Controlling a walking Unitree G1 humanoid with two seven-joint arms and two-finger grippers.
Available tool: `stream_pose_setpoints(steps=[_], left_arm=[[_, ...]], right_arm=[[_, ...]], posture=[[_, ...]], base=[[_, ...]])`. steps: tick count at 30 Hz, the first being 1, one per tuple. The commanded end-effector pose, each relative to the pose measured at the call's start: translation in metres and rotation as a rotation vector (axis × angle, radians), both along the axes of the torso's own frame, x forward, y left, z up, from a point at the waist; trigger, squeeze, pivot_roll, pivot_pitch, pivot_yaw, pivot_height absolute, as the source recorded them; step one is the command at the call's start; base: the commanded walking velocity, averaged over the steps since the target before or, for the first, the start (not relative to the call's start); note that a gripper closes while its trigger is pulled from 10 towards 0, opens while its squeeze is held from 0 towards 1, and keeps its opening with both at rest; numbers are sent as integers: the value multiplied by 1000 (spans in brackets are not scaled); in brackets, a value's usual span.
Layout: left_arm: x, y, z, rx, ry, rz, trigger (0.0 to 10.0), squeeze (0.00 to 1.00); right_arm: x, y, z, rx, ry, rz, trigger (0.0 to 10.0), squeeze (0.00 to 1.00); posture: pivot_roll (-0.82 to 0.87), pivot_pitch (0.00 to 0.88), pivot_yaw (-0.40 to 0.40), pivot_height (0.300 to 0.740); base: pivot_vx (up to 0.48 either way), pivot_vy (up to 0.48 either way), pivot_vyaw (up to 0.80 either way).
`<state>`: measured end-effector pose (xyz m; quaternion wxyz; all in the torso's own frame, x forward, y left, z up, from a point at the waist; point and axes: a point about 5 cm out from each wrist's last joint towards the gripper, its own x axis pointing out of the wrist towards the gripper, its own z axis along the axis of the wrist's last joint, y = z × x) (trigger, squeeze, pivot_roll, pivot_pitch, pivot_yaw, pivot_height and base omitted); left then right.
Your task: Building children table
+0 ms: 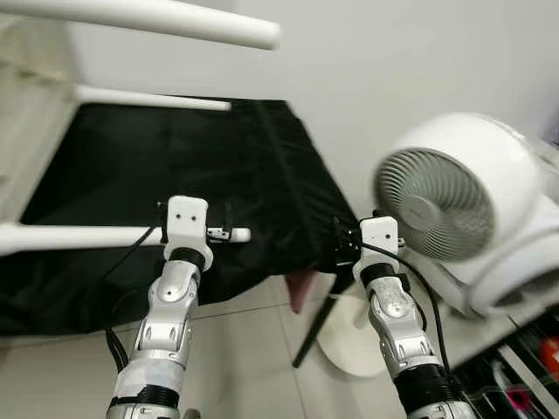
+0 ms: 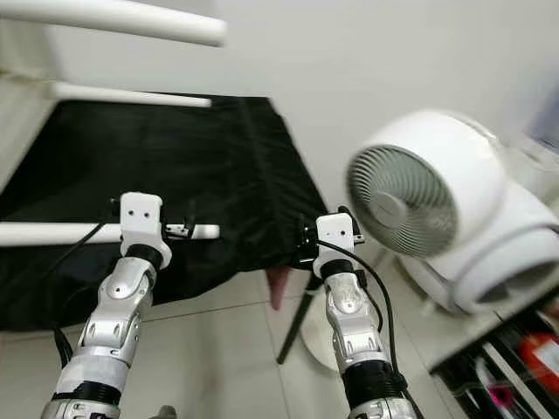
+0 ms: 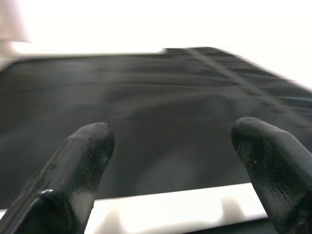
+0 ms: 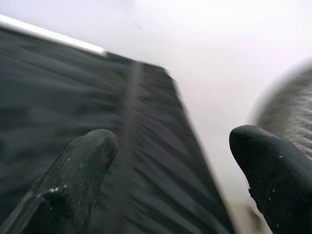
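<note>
my left end effector (image 3: 170, 161): fingers apart, above a white table leg (image 1: 70, 236)
my right end effector (image 4: 170, 165): fingers apart, nothing held
black cloth (image 1: 175, 166): beneath both
white fan (image 1: 454, 201): right

The head's two eyes look forward and down at the same black cloth (image 1: 175, 166) and fan (image 1: 445, 196). Each wrist camera looks close along its own fingers over that cloth.

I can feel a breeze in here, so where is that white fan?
In the head views the white fan is on the robot's right, just beyond its right hand, against the white wall and beside the black cloth.
</note>
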<state>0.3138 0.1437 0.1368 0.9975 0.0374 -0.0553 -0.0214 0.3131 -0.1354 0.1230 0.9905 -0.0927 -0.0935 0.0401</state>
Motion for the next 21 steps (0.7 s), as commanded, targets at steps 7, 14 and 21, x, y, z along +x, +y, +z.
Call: stream_pose_setpoints(steps=[7, 14, 21], left_arm=[[5, -1, -1, -21, 11, 48, 10000, 0], [9, 0, 6, -34, 3, 48, 10000, 0], [9, 4, 7, -37, 6, 47, 10000, 0]], right_arm=[[1, -9, -4, -6, 20, -29, 10000, 0], [5, -12, -1, -6, 10, -47, 10000, 0], [6, -13, 1, 35, 0, -49, 10000, 0]], posture=[[117, 0, -84, 740], [129, 6, -74, 740], [124, 13, -61, 740]], base=[[0, 0, 800], [0, 0, 800], [0, 0, 343]])
